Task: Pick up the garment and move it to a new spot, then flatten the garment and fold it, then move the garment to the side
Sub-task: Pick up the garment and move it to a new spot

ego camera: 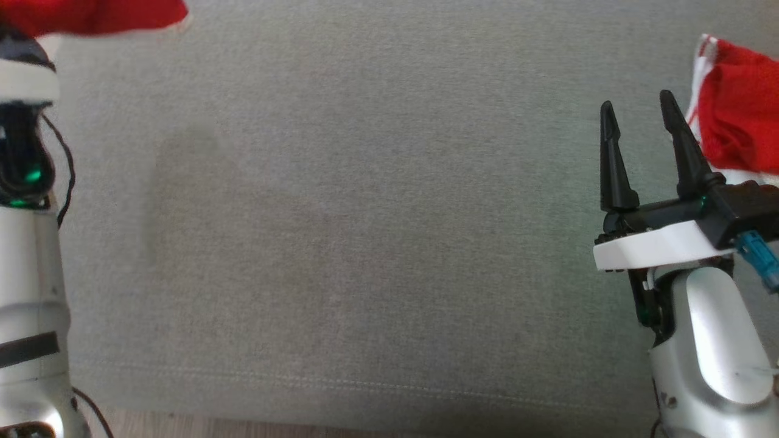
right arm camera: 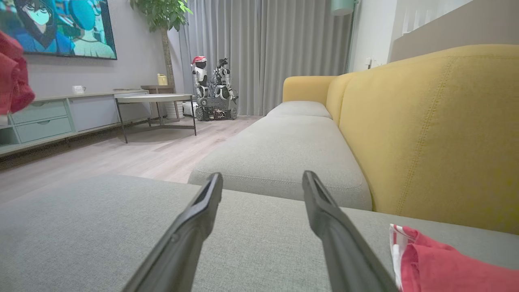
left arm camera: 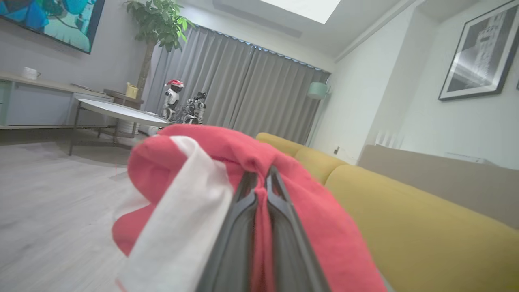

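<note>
My left gripper [left arm camera: 261,172] is shut on a red garment with a white band [left arm camera: 227,150] and holds it bunched up in the air. In the head view that garment [ego camera: 91,15] shows at the top left, above my left arm [ego camera: 27,292]. It also appears at the left edge of the right wrist view [right arm camera: 12,81]. My right gripper [ego camera: 636,100] stands open just above the grey cushion, with nothing between its fingers [right arm camera: 194,219]. A second red and white cloth [ego camera: 739,115] lies folded on the cushion just right of the right gripper [right arm camera: 262,175].
The grey seat cushion [ego camera: 365,243] spreads wide between my arms. Its front edge meets wood floor [ego camera: 182,426] at the bottom. A yellow backrest [right arm camera: 425,121] rises behind the cushion. A round table [right arm camera: 154,97] and a small robot [right arm camera: 211,85] stand far across the room.
</note>
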Robot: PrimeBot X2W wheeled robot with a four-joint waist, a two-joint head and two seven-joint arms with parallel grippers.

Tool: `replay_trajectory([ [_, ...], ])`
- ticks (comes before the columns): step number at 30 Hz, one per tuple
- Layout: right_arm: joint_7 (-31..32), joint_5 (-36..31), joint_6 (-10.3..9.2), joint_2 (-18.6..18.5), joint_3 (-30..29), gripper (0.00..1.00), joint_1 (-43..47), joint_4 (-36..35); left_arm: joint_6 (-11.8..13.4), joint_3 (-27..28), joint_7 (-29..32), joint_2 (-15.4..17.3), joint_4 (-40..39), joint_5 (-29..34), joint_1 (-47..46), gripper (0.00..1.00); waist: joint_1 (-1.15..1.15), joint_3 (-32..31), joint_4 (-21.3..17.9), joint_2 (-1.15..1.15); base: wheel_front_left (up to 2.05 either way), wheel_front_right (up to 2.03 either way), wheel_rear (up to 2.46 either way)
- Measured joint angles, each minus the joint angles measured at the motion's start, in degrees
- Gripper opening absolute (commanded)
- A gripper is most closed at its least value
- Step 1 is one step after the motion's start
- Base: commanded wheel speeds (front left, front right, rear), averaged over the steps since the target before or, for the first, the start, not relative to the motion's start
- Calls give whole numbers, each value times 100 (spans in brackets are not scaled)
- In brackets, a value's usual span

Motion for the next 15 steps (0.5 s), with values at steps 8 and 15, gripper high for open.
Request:
replay_trajectory([
  [8, -157, 213, 0, 4, 15, 100, -5, 49, 151, -76, 701, -253, -1437, -446, 70, 0, 0, -21, -366, 0, 0, 0, 0],
  [15, -229, 361, 0, 10, 88, 100, -90, 49, 316, -497, 1154, -545, -2065, -589, 435, 0, 0, 89, -847, 0, 0, 0, 0],
])
